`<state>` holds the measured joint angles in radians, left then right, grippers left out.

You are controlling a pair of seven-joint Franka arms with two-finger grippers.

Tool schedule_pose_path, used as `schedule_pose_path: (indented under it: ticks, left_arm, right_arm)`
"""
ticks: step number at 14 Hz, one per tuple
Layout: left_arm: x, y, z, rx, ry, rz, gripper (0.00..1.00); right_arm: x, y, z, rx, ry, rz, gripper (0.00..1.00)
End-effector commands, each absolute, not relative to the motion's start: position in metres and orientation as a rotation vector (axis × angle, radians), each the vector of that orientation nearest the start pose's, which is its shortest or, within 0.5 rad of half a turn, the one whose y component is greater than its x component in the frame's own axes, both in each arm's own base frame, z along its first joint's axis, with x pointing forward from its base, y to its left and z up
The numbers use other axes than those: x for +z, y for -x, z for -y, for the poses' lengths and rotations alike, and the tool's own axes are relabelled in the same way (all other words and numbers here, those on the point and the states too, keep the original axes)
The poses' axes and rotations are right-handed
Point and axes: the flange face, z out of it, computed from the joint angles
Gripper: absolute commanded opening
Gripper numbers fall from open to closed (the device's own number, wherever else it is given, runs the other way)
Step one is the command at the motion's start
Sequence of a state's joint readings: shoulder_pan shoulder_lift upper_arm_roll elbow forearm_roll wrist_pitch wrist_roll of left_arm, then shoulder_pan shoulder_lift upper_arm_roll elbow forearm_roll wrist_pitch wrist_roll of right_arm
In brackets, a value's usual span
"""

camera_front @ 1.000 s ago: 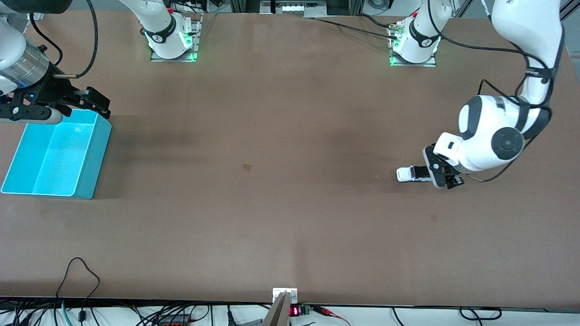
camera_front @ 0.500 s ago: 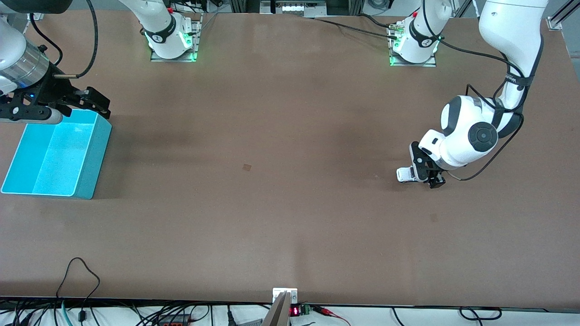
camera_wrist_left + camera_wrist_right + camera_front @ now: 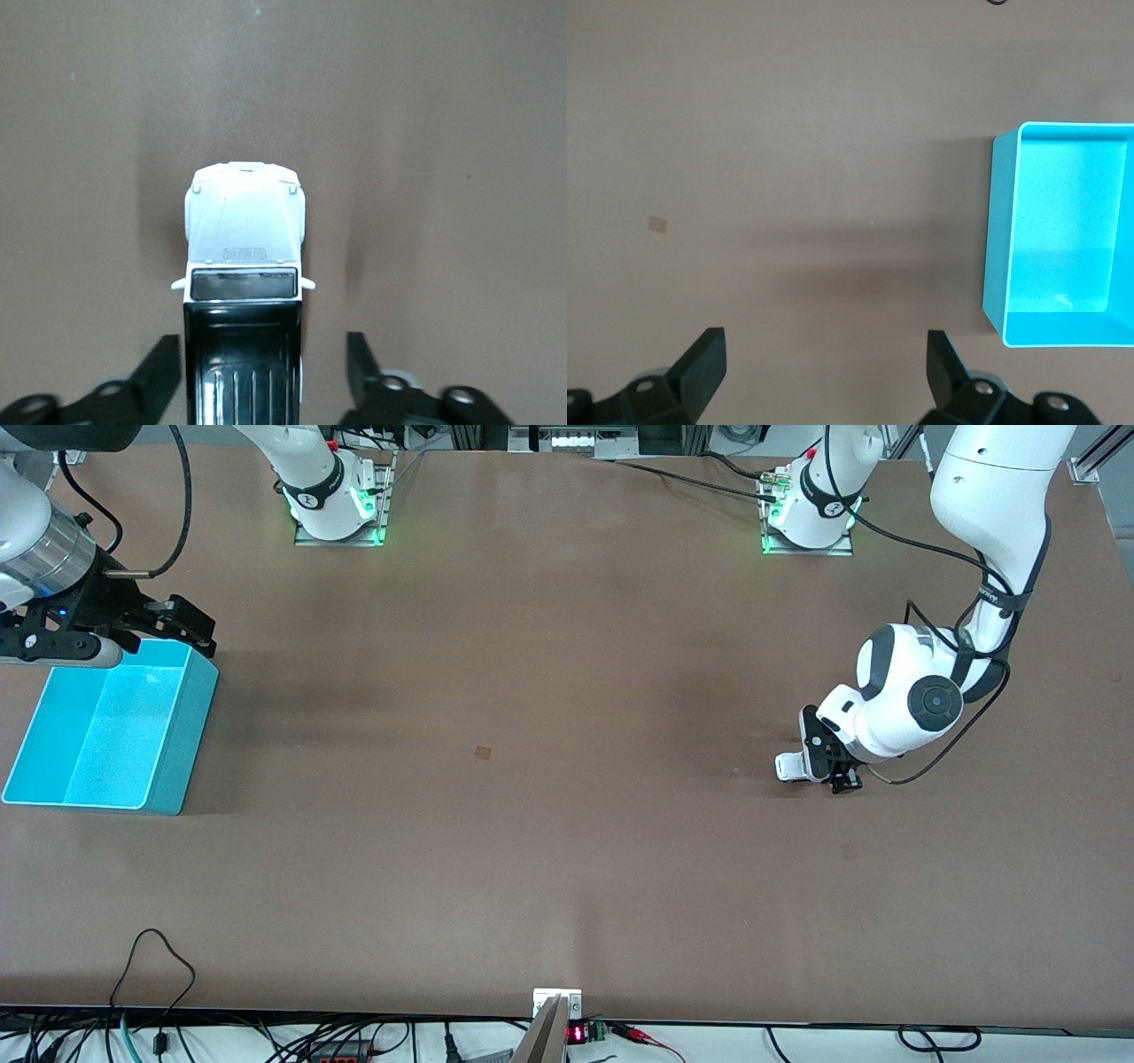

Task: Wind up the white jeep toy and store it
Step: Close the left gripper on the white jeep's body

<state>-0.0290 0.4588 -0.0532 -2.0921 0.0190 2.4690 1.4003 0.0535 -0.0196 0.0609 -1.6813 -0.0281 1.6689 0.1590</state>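
Front view: jeep (image 3: 791,767), distant blue bin (image 3: 106,731).

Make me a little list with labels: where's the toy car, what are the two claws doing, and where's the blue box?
toy: white jeep toy, on the table toward the left arm's end
left claw: open, fingers either side of the jeep's black roof, not touching
right claw: open, waiting over the table beside the bin
box: turquoise bin, empty, at the right arm's end
stored yet: no
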Motion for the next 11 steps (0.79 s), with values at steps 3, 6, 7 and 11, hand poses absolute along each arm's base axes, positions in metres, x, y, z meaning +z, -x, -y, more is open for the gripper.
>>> schedule_pose_path:
  ticks: [3, 6, 7, 11]
  left_arm:
    - [0.195, -0.573, 0.052, 0.055, 2.303, -2.238, 0.12]
    - [0.195, -0.574, 0.051, 0.053, 2.237, -2.308, 0.1]
    - [0.192, -0.574, 0.048, 0.058, 2.223, -2.328, 0.11]
    - [0.171, -0.571, 0.017, 0.092, 2.263, -2.326, 0.11]
  right_arm:
    - [0.593, -0.55, -0.06, -0.024, 3.152, -0.054, 1.0]
    - [0.593, -0.55, -0.062, -0.024, 3.152, -0.047, 1.0]
    - [0.593, -0.55, -0.06, -0.024, 3.152, -0.054, 1.0]
    - [0.593, -0.55, -0.059, -0.022, 3.152, -0.054, 1.0]
